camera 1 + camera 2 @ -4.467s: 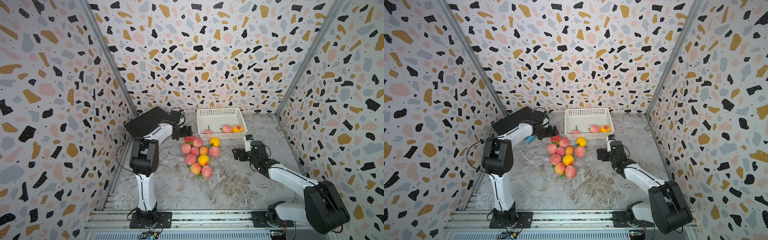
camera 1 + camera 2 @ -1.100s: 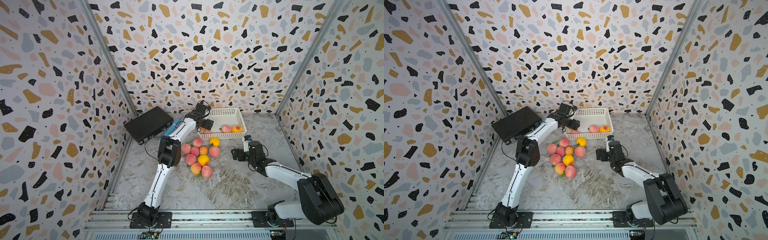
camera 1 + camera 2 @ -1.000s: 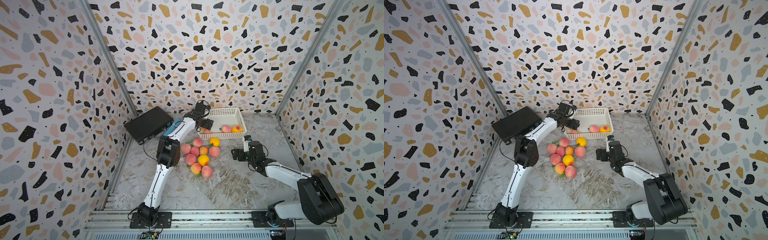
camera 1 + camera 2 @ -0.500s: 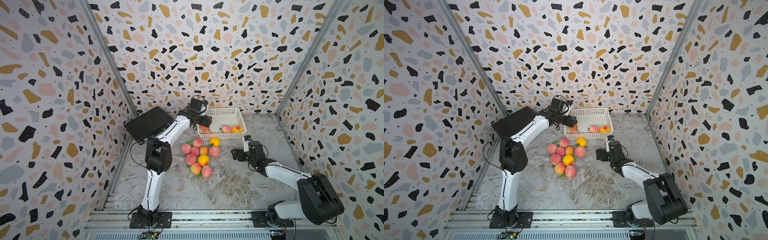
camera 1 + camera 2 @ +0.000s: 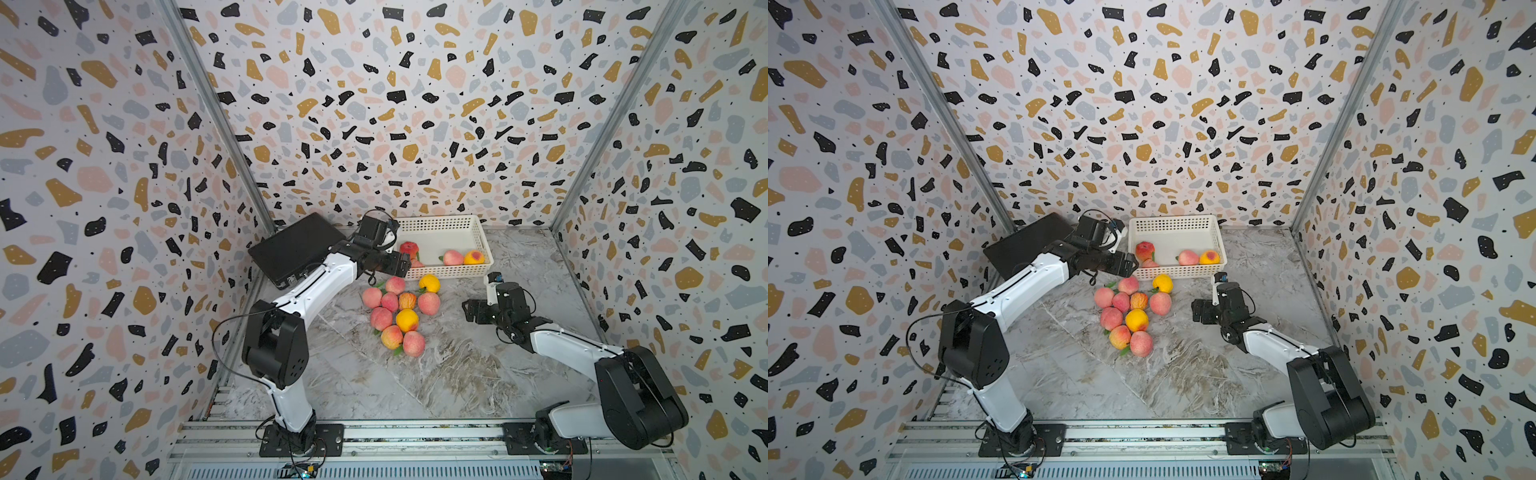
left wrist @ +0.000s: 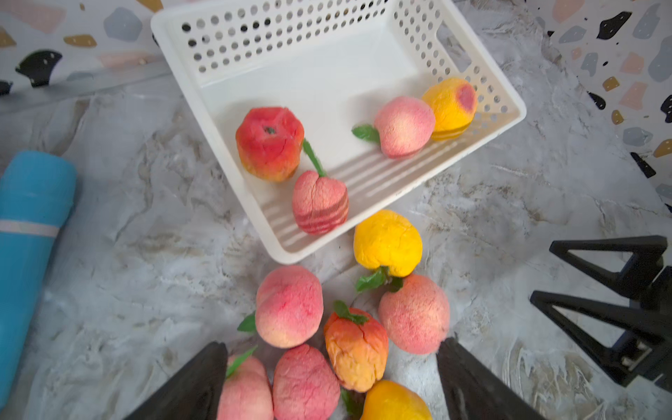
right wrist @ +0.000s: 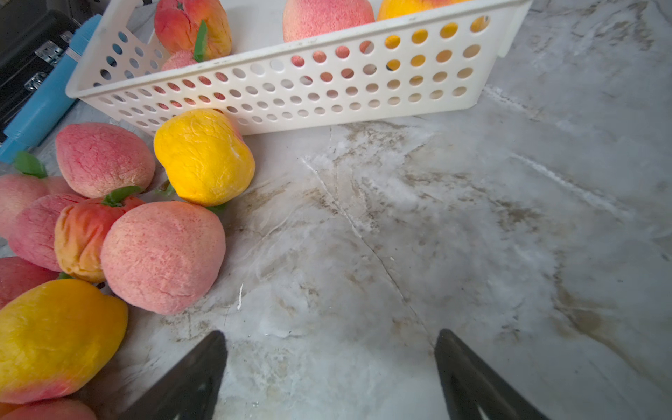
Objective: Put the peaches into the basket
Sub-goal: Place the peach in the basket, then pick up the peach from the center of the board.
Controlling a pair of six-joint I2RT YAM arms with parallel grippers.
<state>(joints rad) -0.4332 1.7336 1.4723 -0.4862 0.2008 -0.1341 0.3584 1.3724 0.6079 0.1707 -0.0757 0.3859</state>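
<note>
One black case lies at the tabletop's far-left corner. Beside it, at the far edge, the white basket holds four peaches. Ten more cluster just outside its near wall. The left gripper hovers by the basket's near-left corner, jaws apart and empty. The right gripper, likewise spread and empty, sits right of the cluster.

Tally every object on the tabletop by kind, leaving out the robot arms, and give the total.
White basket: 1
Peaches: 14 (4 in the basket, 10 outside it)
Black case: 1
Blue cylinder: 1
Total: 17
</note>
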